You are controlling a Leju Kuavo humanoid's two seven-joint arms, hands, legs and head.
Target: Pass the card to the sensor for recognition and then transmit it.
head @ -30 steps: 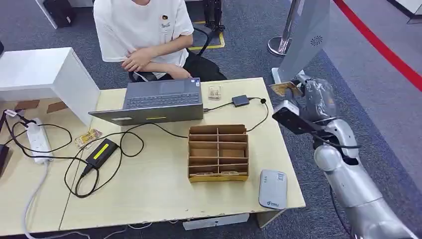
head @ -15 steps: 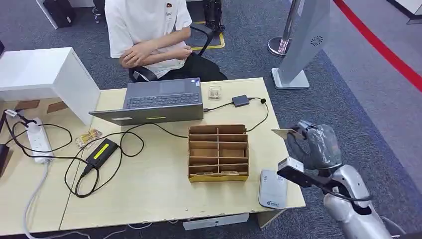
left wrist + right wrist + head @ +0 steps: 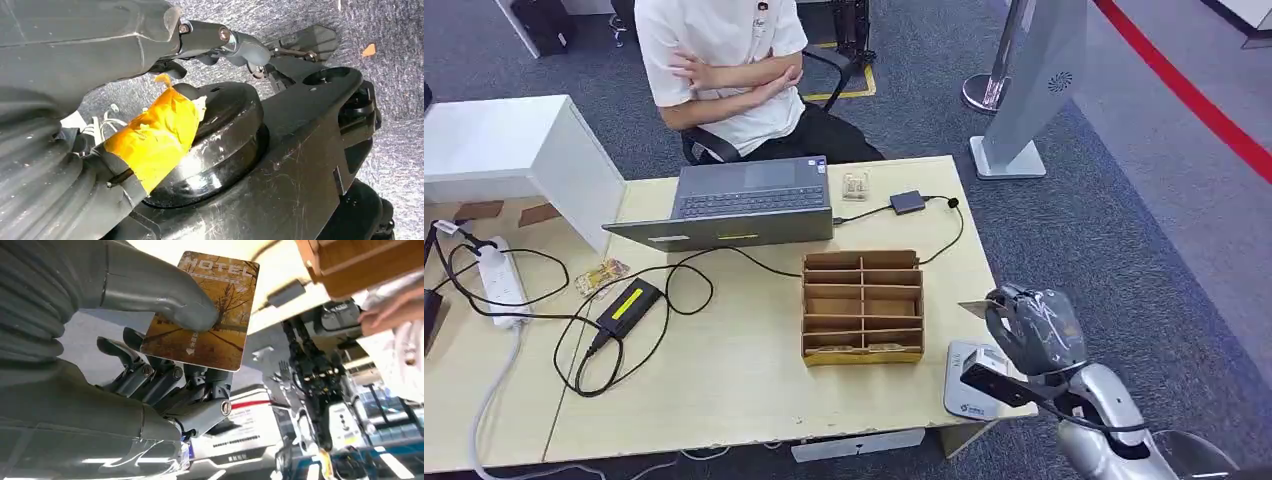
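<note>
The right hand pinches the hotel key card between thumb and fingers, just above and beside the grey card reader at the table's near right corner.

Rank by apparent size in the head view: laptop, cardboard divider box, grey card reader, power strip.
1. laptop, clearly the largest.
2. cardboard divider box.
3. power strip and grey card reader: too close to call. The right hand, holding the hotel card, covers part of the reader.
</note>
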